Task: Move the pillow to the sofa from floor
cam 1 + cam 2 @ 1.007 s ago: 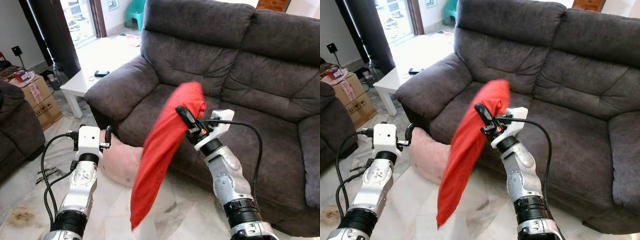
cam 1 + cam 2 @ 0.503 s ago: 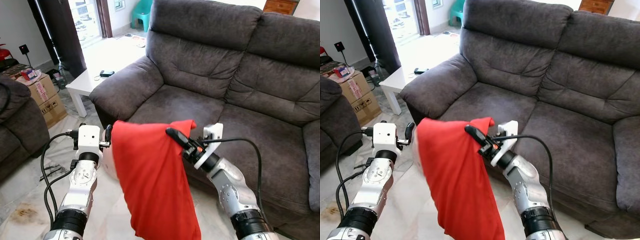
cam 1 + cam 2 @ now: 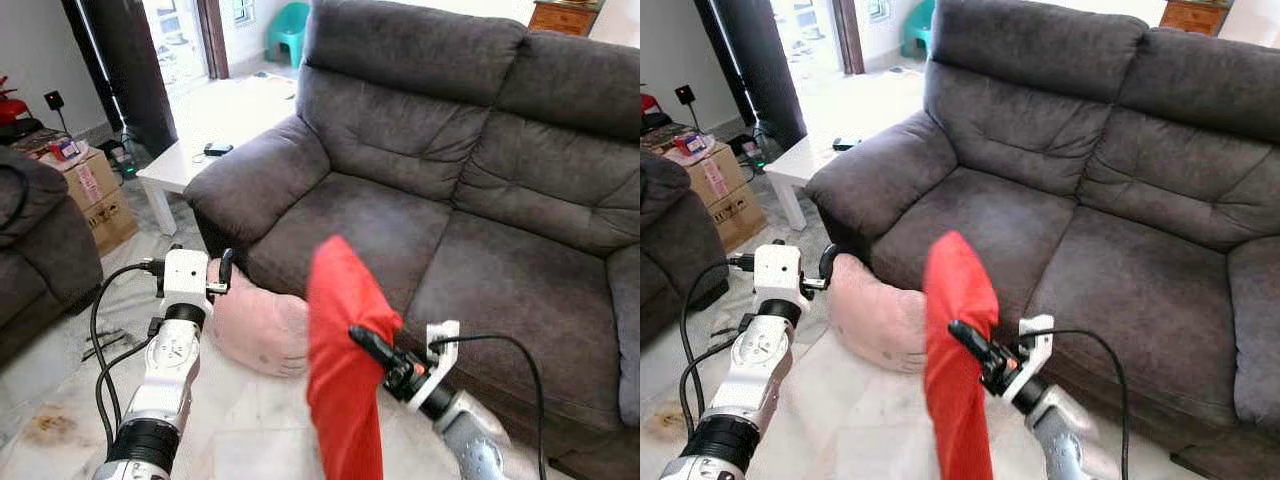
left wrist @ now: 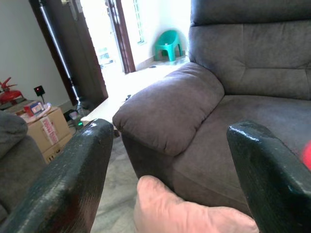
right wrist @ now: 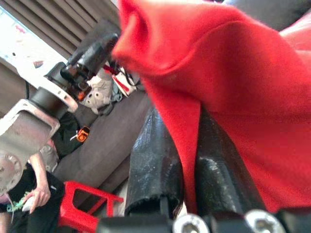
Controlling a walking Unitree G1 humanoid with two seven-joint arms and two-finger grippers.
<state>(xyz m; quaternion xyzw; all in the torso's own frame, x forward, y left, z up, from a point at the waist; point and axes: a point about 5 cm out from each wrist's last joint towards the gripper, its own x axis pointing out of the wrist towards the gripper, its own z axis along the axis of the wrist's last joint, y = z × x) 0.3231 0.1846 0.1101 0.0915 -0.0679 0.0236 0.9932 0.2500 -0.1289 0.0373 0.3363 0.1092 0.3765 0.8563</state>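
A: Pink pillow [image 3: 262,328] on floor, against sofa [image 3: 440,200] base below the armrest, long axis along sofa front.

B: Grippers?

A: Left gripper [image 3: 221,270] nearer, fingers spread, empty, just above it. Right gripper [image 3: 372,349] clamped on red cloth [image 3: 345,380].

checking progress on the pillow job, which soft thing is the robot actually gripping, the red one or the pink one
The red cloth, pinched in the shut right gripper. The pink pillow lies on the floor by the sofa, ahead of the open left gripper, ungrasped.

bright doorway daylight, slight blur
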